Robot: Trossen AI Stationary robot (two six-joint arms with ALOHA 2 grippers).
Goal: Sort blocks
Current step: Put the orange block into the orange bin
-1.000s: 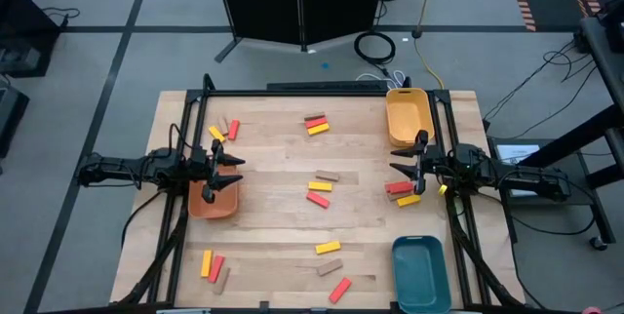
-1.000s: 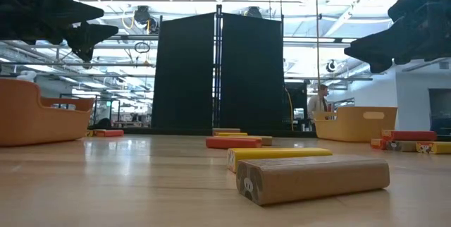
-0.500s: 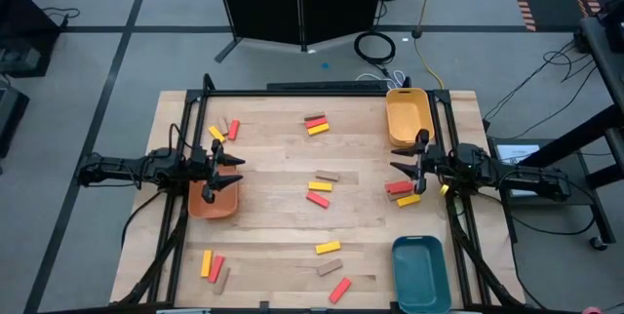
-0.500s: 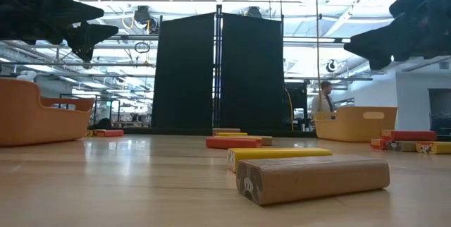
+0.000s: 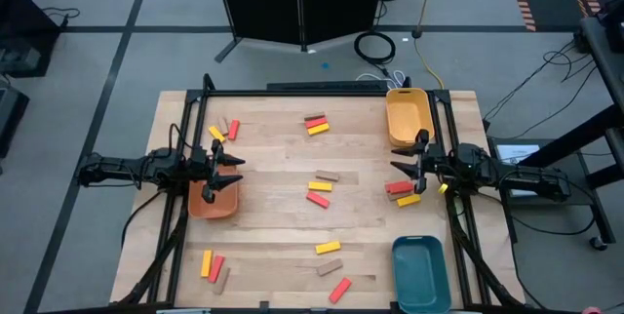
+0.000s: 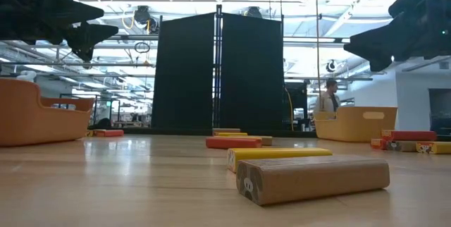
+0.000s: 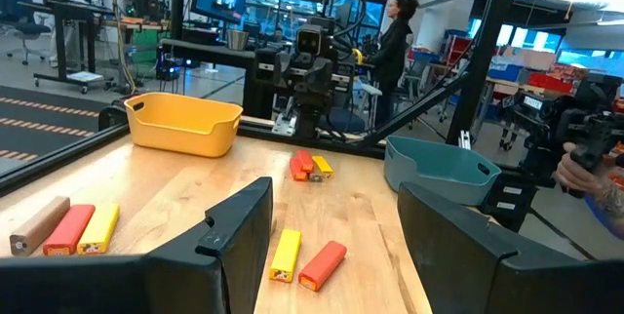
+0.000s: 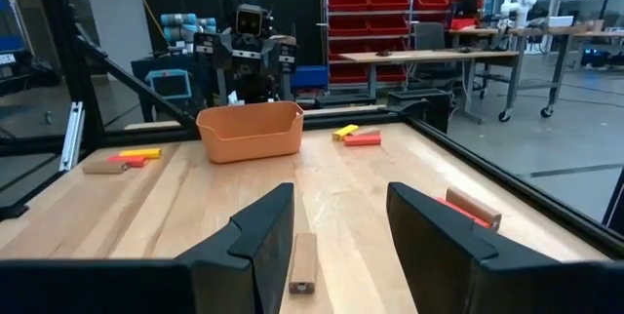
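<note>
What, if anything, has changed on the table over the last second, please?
Nothing on the table has changed: the blocks lie where they were, and the left tool and right tool hang open and empty. Only a person far behind has walked slightly rightward.

Bright overhead light; low view backlit, glary.

Pale wood table [image 5: 283, 158] – smooth, painted wooden blocks [image 5: 319, 192]

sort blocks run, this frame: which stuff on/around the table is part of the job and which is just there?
Job: red, yellow and tan blocks scattered on the table; orange tray, yellow tray, teal tray as likely bins; left gripper and right gripper, both open, empty.

Just there: black screen, floor cables, person behind.
</note>
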